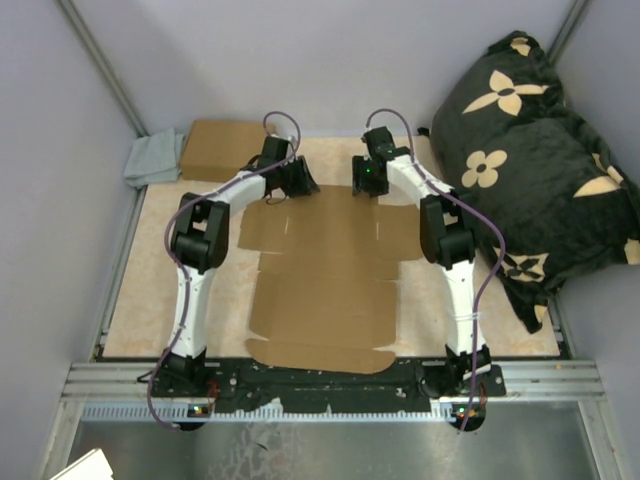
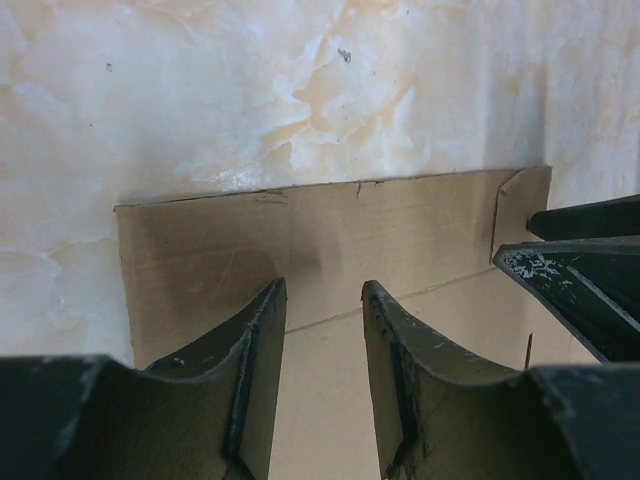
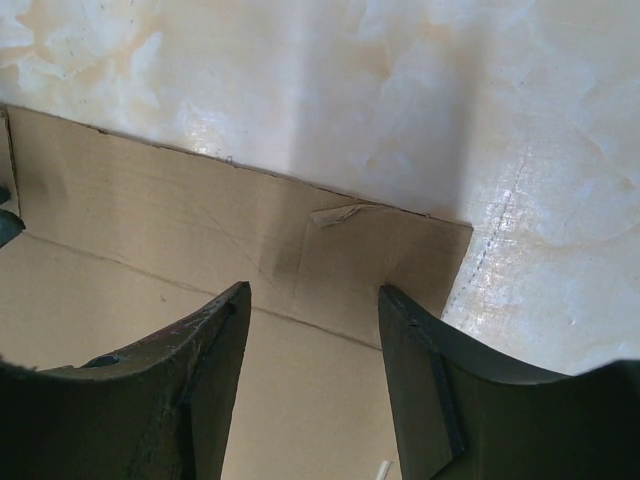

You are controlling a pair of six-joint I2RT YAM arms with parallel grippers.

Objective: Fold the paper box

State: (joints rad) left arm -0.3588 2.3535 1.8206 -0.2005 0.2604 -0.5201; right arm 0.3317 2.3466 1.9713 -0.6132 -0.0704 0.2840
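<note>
Paper box [image 1: 325, 285] lies flat and unfolded on the table [image 1: 140, 290], with its far flap under my grippers. My left gripper [image 2: 322, 295] and right gripper [image 3: 312, 295] are both part-open and hold nothing. I judge the board light, thin and easily creased, so I would pinch that far flap's edge.

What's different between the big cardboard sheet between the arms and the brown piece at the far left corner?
The paper box is far larger and lies spread over the middle of the table; the carton sits at the far left corner beside a grey cloth. The paper box has a notched outline with flaps and slits; the carton is a plain rectangle. Both are unprinted brown cardboard.
</note>
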